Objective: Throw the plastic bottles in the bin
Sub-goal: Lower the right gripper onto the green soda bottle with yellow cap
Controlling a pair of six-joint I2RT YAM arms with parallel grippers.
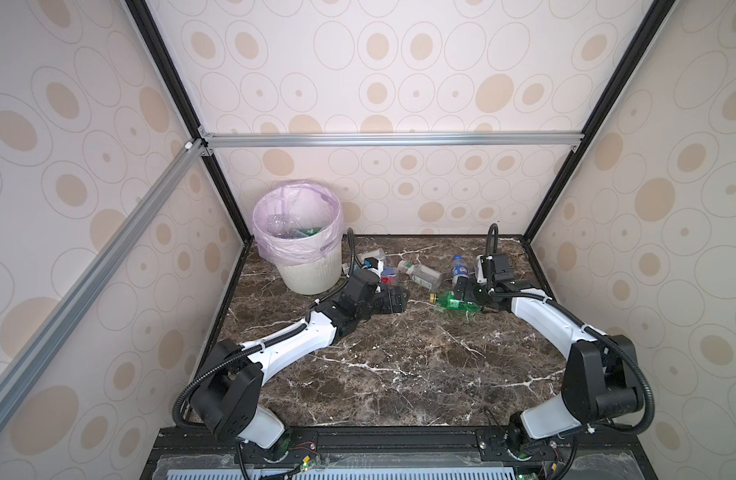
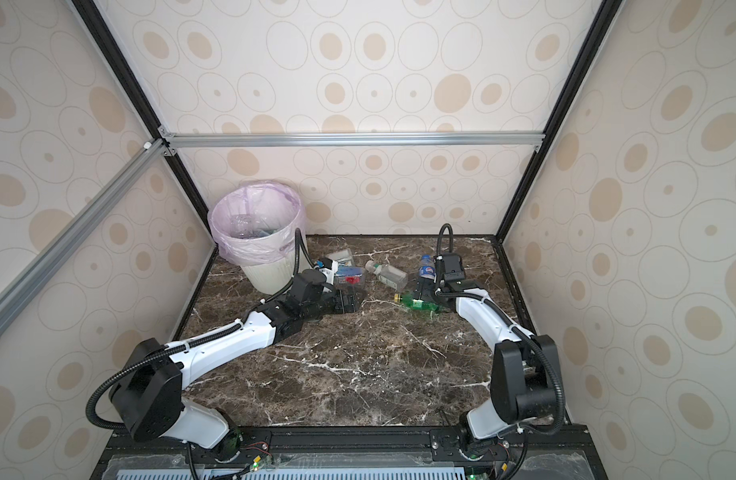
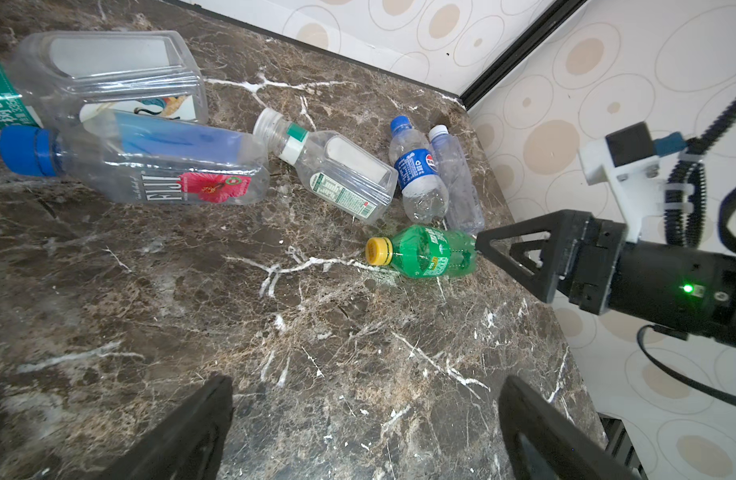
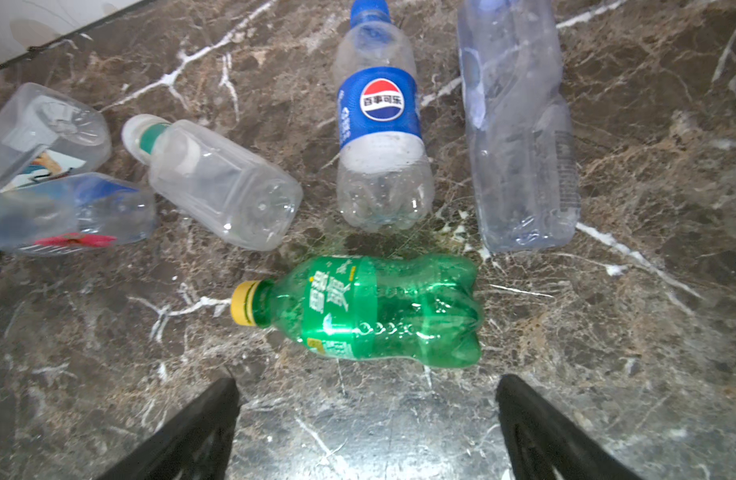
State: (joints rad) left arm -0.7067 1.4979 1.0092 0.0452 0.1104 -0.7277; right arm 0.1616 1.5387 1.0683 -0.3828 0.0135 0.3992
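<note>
a dark marble table (image 1: 399, 374) sits inside a booth with circle-patterned walls (image 1: 399, 83). two white and black arms reach in from the near edge, the left arm (image 1: 283, 345) and the right arm (image 1: 536, 316).

the bin (image 1: 312, 278) stands upright in the far left corner of the table. it is cream and ribbed, with a pink bag (image 1: 275, 245) folded over its rim. a few bottles (image 1: 289, 230) lie inside it.

the left gripper (image 3: 368, 382) is low over bare table with its jaws spread wide, holding nothing. the right gripper (image 4: 368, 382) is also spread wide and empty, just behind the green bottle (image 4: 379, 311). from the left wrist, one of its fingers (image 3: 516, 253) is at that bottle's base. whether they touch cannot be told.

six bottles lie on their sides across the far half of the table:

- nearest the bin is a square bottle (image 3: 104, 70), clear and the widest.
- the fiji bottle (image 3: 150, 166), with a blue cap, lies against it and just ahead of the left gripper.
- toward the middle, a white-cap bottle (image 4: 221, 183) lies apart from the others.
- further right, the pepsi bottle (image 4: 379, 124) has a blue cap and label.
- a long clear bottle (image 4: 520, 124) lies just beside the pepsi bottle.
- the green bottle, with a yellow cap, lies crosswise in front of those two.
</note>
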